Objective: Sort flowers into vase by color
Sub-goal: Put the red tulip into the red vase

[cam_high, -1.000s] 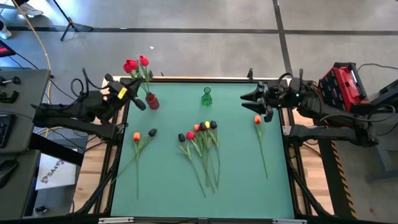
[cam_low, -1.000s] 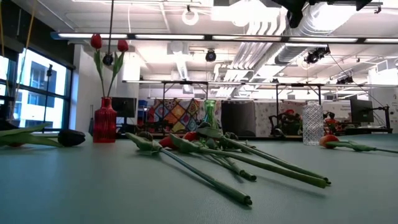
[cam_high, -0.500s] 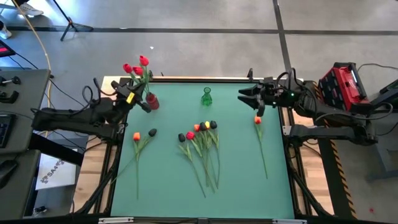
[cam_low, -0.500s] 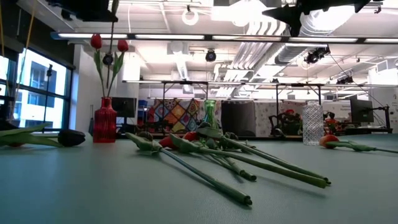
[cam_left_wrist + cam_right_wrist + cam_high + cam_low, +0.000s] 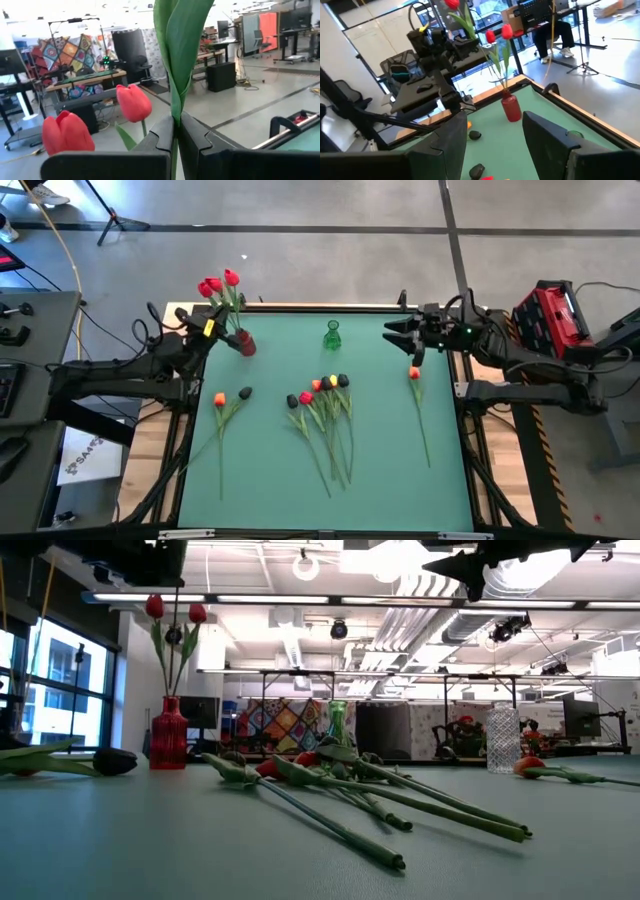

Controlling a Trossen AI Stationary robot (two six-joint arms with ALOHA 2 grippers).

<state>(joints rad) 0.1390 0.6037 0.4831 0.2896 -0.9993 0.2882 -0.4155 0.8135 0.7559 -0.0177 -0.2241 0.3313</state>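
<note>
No text, label or number is legible anywhere.

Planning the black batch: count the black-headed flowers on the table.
4: one black flower beside the orange flower at the left, one at the left edge of the pile, one between its orange and yellow heads, one at its upper right. The pile may hide more.

Green table (image 5: 260, 480): red vase (image 5: 245, 344), green vase (image 5: 332, 337), loose flowers (image 5: 325, 415) lying centre, left, right.
</note>
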